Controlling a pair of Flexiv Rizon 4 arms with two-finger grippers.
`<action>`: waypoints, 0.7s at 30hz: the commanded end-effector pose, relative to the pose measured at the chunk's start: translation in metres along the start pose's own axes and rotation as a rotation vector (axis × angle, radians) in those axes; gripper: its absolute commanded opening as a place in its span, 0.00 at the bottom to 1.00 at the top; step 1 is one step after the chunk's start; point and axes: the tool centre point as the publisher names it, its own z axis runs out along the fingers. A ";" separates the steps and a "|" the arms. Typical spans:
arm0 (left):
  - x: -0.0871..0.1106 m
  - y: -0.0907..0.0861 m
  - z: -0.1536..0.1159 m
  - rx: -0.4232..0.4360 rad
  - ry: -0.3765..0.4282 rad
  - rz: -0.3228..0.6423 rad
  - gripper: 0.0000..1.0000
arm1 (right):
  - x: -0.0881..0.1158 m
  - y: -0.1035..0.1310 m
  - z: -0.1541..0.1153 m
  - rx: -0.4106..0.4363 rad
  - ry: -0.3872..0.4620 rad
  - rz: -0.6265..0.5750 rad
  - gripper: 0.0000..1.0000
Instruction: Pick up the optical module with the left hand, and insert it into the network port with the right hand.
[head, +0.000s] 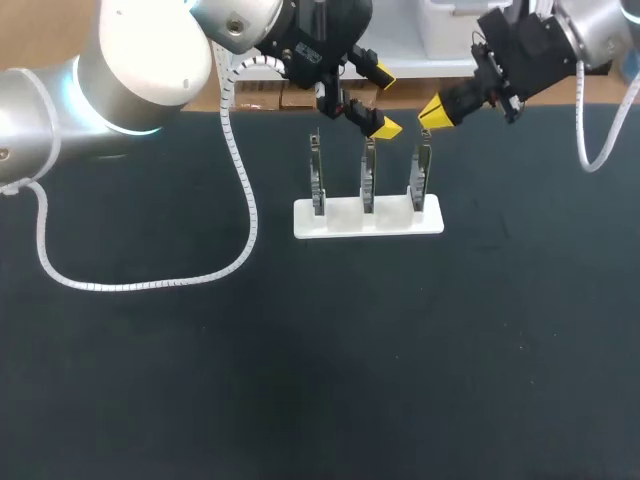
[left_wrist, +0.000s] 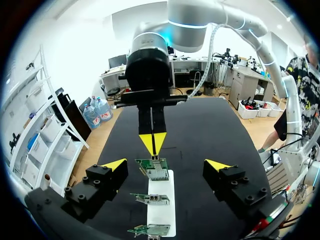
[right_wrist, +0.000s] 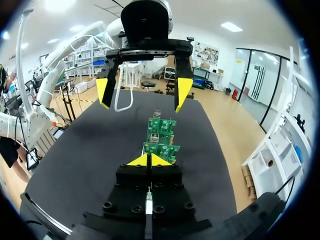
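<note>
Three green circuit boards stand upright in a white stand at the table's far middle: left, middle, right. My left gripper hangs open above and behind the middle board, with nothing between its fingers. My right gripper is shut, its yellow tips pressed together just over the right board's top edge. In the right wrist view the shut tips point along the row of boards, the open left gripper beyond. I cannot make out a separate optical module.
A white coiled cable from my left arm loops over the dark table mat at the left. A second cable hangs from my right arm at the far right. Cardboard boxes sit along the far edge.
</note>
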 end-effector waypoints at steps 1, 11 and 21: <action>-0.001 0.001 0.000 0.002 0.007 -0.002 1.00 | 0.003 0.004 0.000 0.013 -0.004 0.005 0.00; -0.001 0.001 0.000 0.002 0.007 -0.002 1.00 | 0.007 0.007 0.003 0.014 -0.013 0.016 0.00; -0.001 0.001 0.000 0.002 0.007 -0.002 1.00 | 0.011 0.009 0.006 0.017 -0.026 0.028 0.00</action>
